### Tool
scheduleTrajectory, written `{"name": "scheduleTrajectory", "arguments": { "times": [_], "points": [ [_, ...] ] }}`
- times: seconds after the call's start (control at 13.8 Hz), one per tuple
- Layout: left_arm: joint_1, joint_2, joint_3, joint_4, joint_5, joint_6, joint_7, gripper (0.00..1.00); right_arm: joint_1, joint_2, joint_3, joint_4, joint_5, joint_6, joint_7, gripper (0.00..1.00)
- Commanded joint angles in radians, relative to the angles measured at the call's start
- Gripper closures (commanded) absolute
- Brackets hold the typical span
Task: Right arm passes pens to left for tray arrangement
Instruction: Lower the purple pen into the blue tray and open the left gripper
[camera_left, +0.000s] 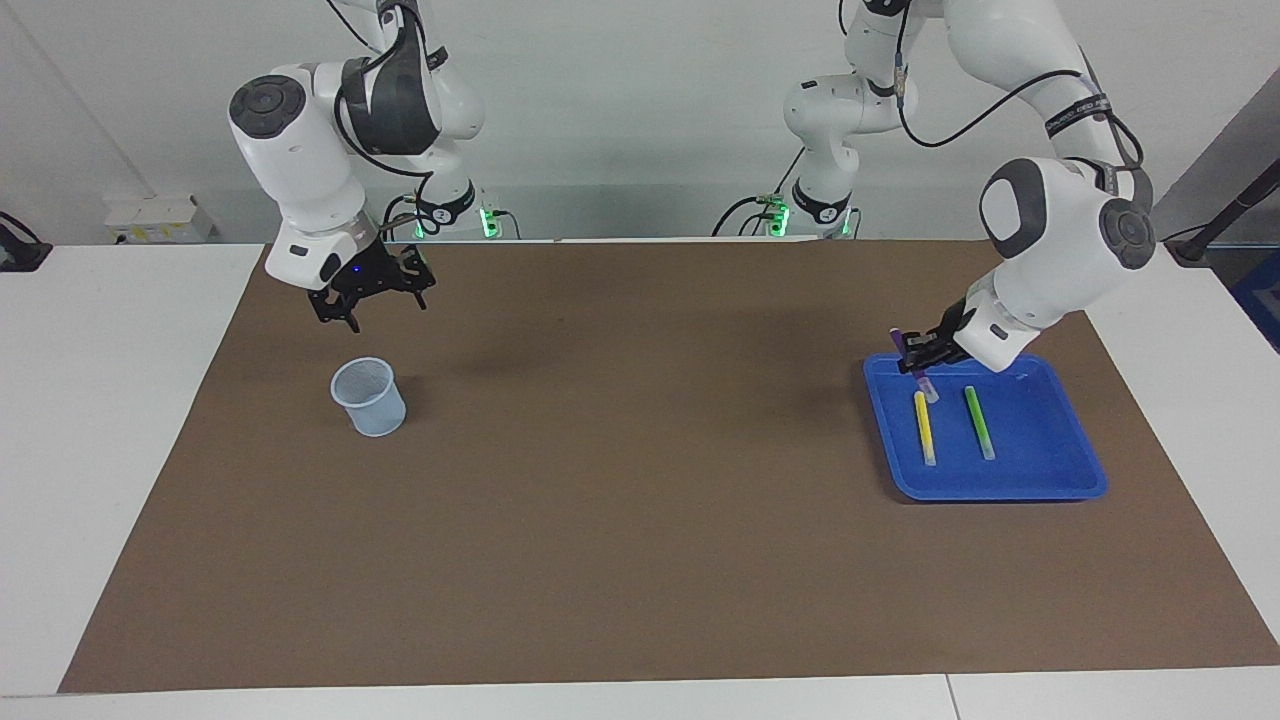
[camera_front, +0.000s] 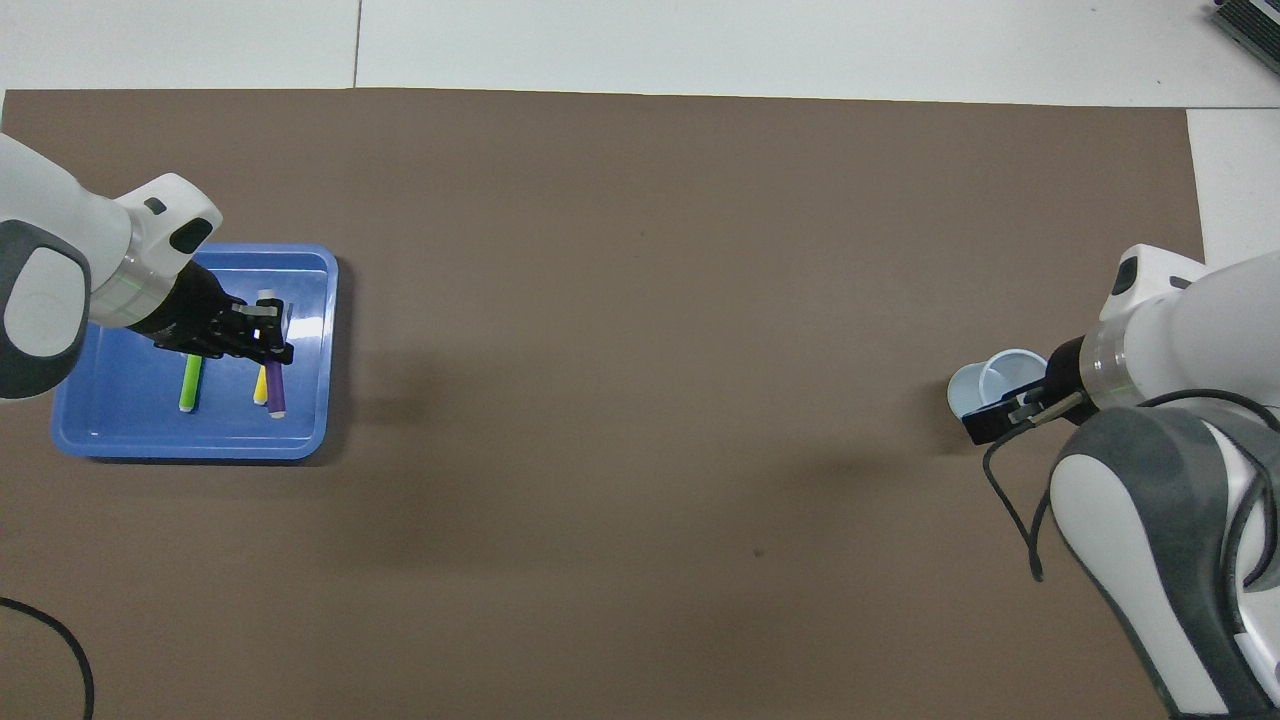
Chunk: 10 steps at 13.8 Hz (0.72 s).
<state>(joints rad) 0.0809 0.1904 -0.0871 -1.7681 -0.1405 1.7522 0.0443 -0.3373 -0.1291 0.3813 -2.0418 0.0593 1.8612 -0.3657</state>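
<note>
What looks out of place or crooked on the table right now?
Nothing stands out. The yellow pen and green pen lie side by side in the blue tray; the cup stands upright.
</note>
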Motion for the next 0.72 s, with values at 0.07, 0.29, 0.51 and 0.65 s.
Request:
{"name": "scheduleTrajectory", "arguments": {
  "times": [0.07, 0.29, 0.51, 0.65],
  "points": [
    [0.103, 0.017, -0.008, 0.032, 0.058, -0.025, 0.139, 1.00, -0.020, -0.021, 0.011, -0.017, -0.010, -0.013, -0.012, 0.00],
    [0.161, 0.032, -0.008, 0.032, 0.125, 0.000, 0.213, 1.00, -0.013, -0.015, 0.005, 0.003, -0.018, -0.055, 0.042, 0.00],
    [0.197, 0.072, -0.008, 0.032, 0.128, 0.056, 0.273, 1.00, 0.093, 0.092, -0.077, 0.165, -0.076, -0.143, 0.099, 0.00],
    [0.221, 0.110, -0.008, 0.035, 0.156, 0.091, 0.304, 1.00, 0.217, 0.152, -0.194, 0.250, -0.085, -0.172, 0.132, 0.00]
  ]
}}
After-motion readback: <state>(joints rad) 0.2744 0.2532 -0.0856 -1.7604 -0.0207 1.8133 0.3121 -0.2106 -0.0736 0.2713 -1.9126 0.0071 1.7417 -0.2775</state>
